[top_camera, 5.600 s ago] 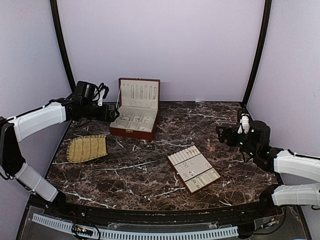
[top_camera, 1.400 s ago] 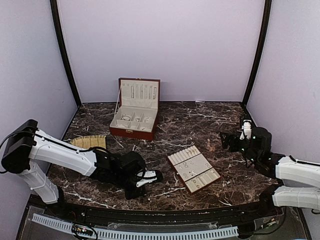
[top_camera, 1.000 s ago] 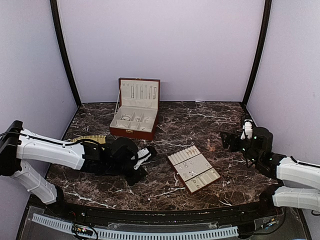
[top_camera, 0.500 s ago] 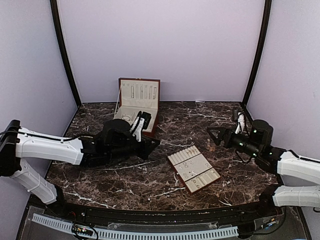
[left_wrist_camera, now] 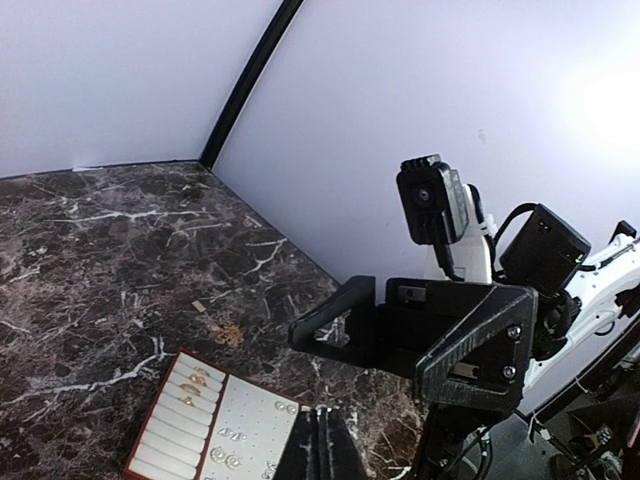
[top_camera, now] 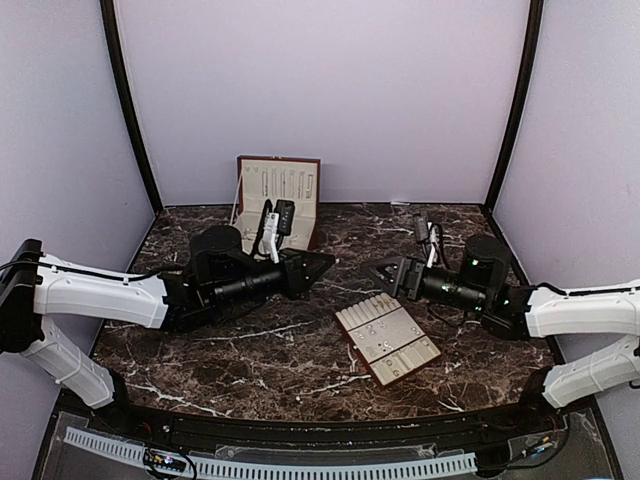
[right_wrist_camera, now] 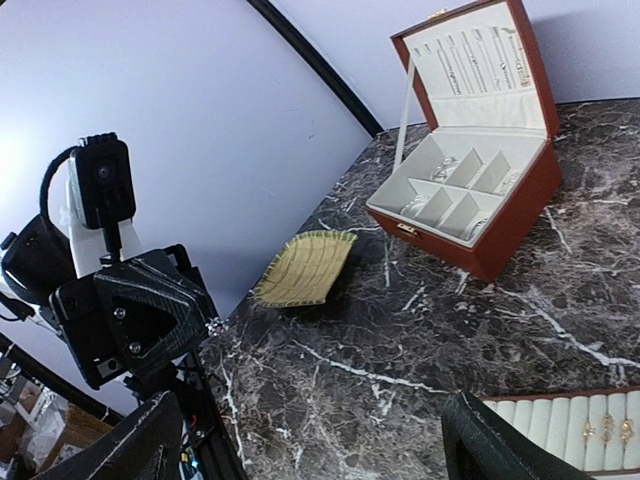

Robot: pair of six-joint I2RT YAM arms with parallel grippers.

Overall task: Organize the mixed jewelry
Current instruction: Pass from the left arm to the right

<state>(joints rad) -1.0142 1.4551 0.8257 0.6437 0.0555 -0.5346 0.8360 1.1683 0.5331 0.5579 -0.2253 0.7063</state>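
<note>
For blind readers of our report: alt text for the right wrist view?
An open red-brown jewelry box sits on a dark marble table, a straw mat to its left. The shut left pincer hovers at far left; the right pincer, open, frames the bottom.

Two arms are reaching in, the left arm (top_camera: 100,295) and the right arm (top_camera: 580,312). One box (right_wrist_camera: 470,200) is standing open at the far left. One mat (right_wrist_camera: 305,268) is lying left of it and nearer. One tray (top_camera: 388,338) is lying near, right of centre. About four rings (left_wrist_camera: 197,381) are sitting in its slots; the studs (left_wrist_camera: 232,433) are showing too small for counting. One loose piece (left_wrist_camera: 228,335) is lying just beyond it.
</note>
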